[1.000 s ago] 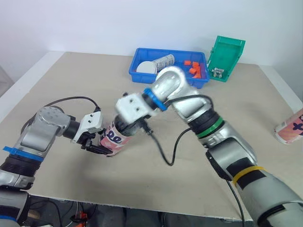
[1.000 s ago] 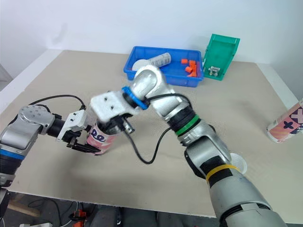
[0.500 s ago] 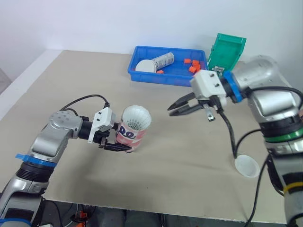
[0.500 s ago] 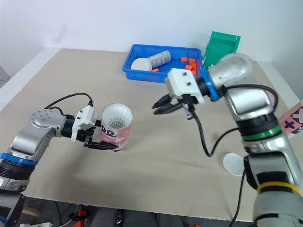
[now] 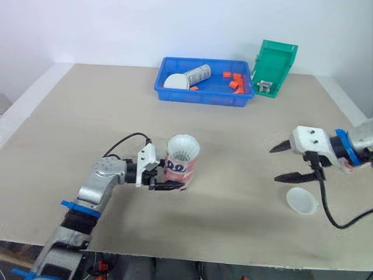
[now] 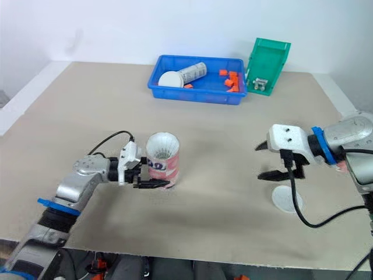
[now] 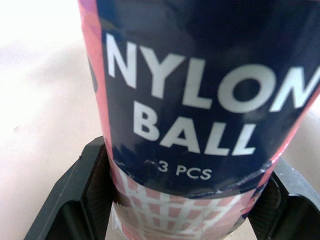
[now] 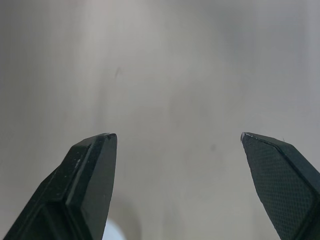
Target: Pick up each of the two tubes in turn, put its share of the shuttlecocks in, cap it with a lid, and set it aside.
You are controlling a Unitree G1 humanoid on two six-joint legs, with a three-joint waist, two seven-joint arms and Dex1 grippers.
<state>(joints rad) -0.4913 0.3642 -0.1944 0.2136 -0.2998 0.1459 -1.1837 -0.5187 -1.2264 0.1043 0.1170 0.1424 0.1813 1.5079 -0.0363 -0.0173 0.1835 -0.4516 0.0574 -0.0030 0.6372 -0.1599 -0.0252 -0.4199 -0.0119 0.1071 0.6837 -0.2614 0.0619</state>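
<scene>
A pink and navy tube (image 5: 179,169) stands upright on the table with a white shuttlecock (image 5: 183,147) in its open top. My left gripper (image 5: 173,178) is shut on the tube's lower part; the left wrist view shows the tube's label (image 7: 200,100) between both fingers (image 7: 75,200). My right gripper (image 5: 274,165) hovers open and empty well to the right of the tube, its fingertips (image 8: 107,137) wide apart over bare table. A white lid (image 5: 302,200) lies flat just below the right gripper.
A blue tray (image 5: 204,96) at the back holds a lying tube (image 5: 198,74), a white lid (image 5: 173,81) and orange pieces (image 5: 235,82). A green bin (image 5: 274,69) stands to its right. The table's front edge runs close below both arms.
My right gripper has pulled away from the tube to the right and opened. The shuttlecock now sits in the tube's top, and the tube has come upright. The camera has shifted.
</scene>
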